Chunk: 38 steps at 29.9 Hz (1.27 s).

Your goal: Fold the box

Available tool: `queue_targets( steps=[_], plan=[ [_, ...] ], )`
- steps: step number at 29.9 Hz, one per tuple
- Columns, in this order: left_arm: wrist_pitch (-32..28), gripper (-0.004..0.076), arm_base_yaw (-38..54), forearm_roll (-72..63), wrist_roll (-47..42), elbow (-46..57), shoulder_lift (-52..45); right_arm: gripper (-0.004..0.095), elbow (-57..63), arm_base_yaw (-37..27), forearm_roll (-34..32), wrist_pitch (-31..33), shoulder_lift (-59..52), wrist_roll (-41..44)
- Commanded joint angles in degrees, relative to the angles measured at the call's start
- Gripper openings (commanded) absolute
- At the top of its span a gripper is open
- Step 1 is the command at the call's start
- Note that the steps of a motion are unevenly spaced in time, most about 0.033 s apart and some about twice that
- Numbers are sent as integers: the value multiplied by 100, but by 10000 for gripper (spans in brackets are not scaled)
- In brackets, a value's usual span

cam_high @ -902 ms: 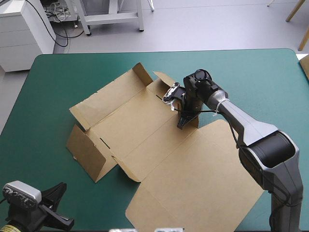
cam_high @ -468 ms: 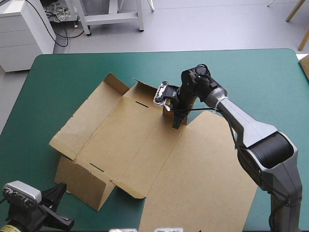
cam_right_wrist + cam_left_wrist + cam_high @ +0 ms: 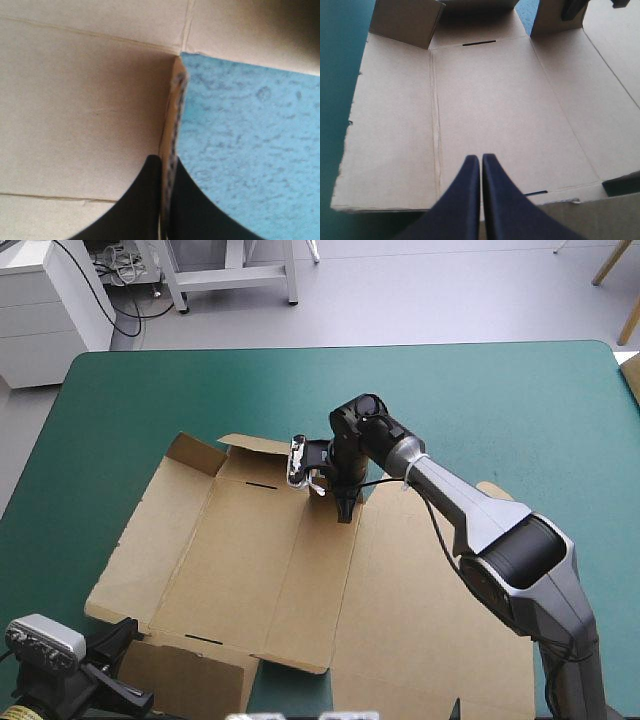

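High view showed the teal-green table (image 3: 520, 400) with the brown box (image 3: 260, 550) spread open left of centre, far flaps raised. The right gripper (image 3: 345, 512) was clamped on a raised flap at the box's far edge. The left gripper (image 3: 481, 159), pressed together and empty, hovered over its near edge.

High view overlooks the table (image 3: 500, 390); both wrist views look closely at the box (image 3: 260, 540).
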Motion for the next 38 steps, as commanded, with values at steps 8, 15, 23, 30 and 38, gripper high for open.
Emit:
queue_targets(
  steps=[8, 15, 23, 30, 38],
  plan=[
    [-373, -8, -23, -73, -8, -126, 89, -22, -745, 13, 125, -255, 187, -114],
    [-373, -8, -23, -73, -8, -126, 89, 10, -758, 13, 60, -260, 198, -136],
    [-373, -8, -23, -73, 22, -126, 89, 371, -1540, 13, 104, -16, 94, 544],
    [-373, -8, -23, -73, 9, -126, 89, 392, -1997, 13, 60, -16, -590, 1467],
    [-373, -8, -23, -73, 9, -126, 89, 337, -1631, 3, -60, -16, -1944, 2630]
  ],
)
